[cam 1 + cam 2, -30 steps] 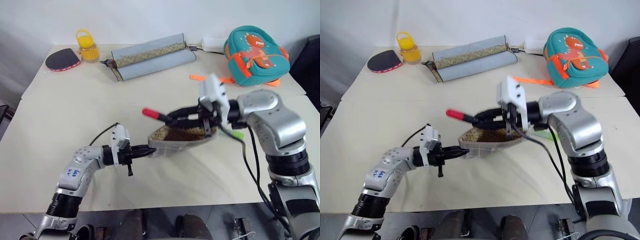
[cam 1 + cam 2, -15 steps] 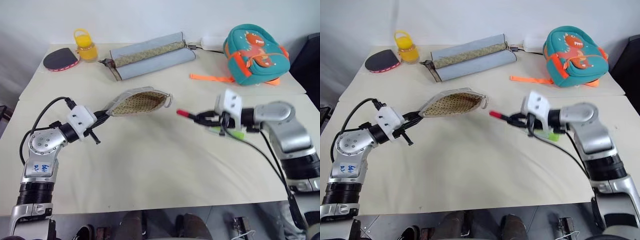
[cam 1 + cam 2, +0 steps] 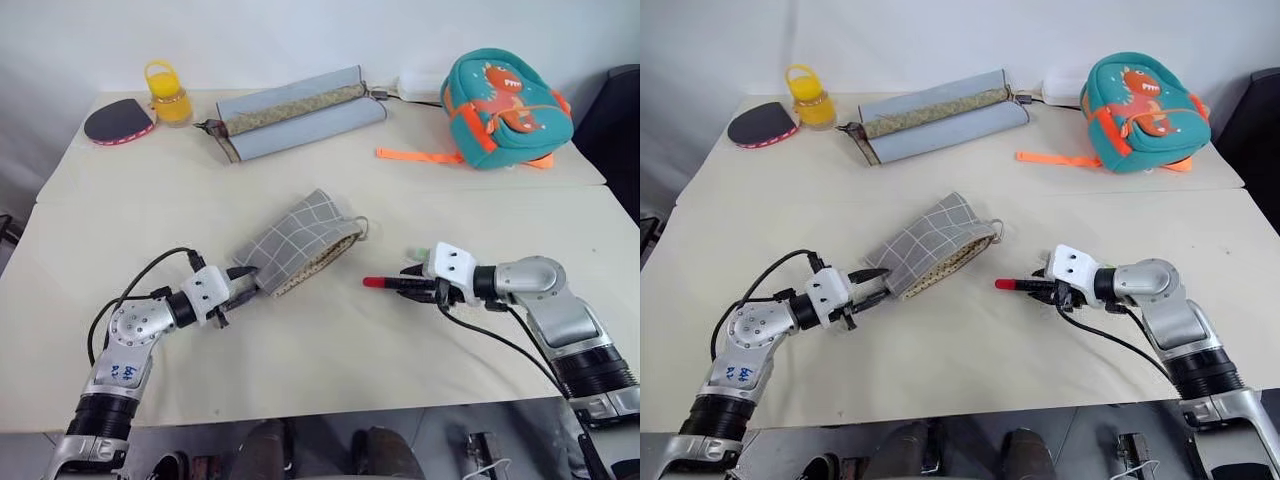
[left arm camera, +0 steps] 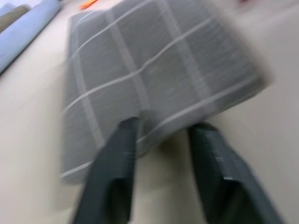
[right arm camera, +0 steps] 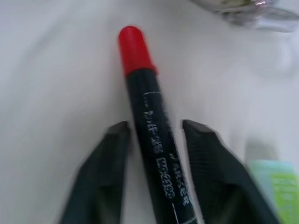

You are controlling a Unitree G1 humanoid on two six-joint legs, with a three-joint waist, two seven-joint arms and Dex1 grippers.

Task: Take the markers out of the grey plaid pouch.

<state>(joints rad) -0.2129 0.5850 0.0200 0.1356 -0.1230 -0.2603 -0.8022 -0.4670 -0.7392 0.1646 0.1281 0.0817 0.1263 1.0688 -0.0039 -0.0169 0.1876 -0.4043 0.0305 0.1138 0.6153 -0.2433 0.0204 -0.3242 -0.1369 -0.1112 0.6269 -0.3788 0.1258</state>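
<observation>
The flat grey plaid fabric pouch (image 3: 298, 253) lies on the cream table (image 3: 330, 340), its long axis running diagonally from the left gripper (image 3: 240, 285) toward the ring-pull end. That gripper's fingers stand spread at the pouch's near edge, gripping nothing. The red-capped dark marker (image 3: 1025, 285) lies between the right gripper's (image 3: 1052, 287) spread fingers, cap pointing toward the pouch. Freed on smooth tabletop, the round marker could roll away.
</observation>
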